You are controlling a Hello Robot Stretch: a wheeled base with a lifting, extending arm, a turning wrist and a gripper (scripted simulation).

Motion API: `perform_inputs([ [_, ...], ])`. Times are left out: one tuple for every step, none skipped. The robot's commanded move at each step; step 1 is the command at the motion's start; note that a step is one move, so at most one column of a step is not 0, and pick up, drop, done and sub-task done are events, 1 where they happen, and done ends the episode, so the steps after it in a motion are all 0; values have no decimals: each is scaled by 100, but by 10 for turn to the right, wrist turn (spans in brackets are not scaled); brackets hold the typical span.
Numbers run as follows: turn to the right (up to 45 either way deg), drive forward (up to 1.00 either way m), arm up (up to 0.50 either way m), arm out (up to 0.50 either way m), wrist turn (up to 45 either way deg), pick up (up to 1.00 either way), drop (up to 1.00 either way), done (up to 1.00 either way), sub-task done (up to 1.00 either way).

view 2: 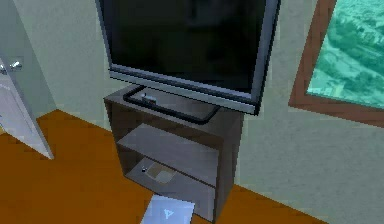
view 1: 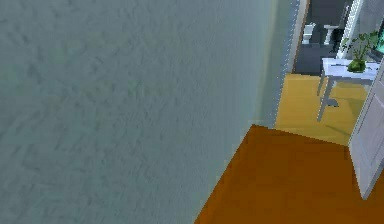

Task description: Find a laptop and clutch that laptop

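A flat pale grey, slab-like part of my own arm is held above the floor in front of the TV stand, at the arm side view's bottom edge. A thin grey flat thing (view 2: 157, 172) rests on the stand's lower shelf.
A large dark TV (view 2: 188, 45) stands on a dark wooden stand (view 2: 228, 150) against the wall, beside a window (view 2: 352, 55). A white door (view 2: 22, 110) is at the left. Ahead, a grey-green wall (view 1: 120, 100) looms close. Beyond the brown floor (view 1: 290, 180), a doorway shows a white table (view 1: 345, 72) with a plant (view 1: 358, 52).
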Motion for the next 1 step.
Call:
perform_inputs([
  [0, 0, 10, 0, 0, 0, 0, 0, 0],
])
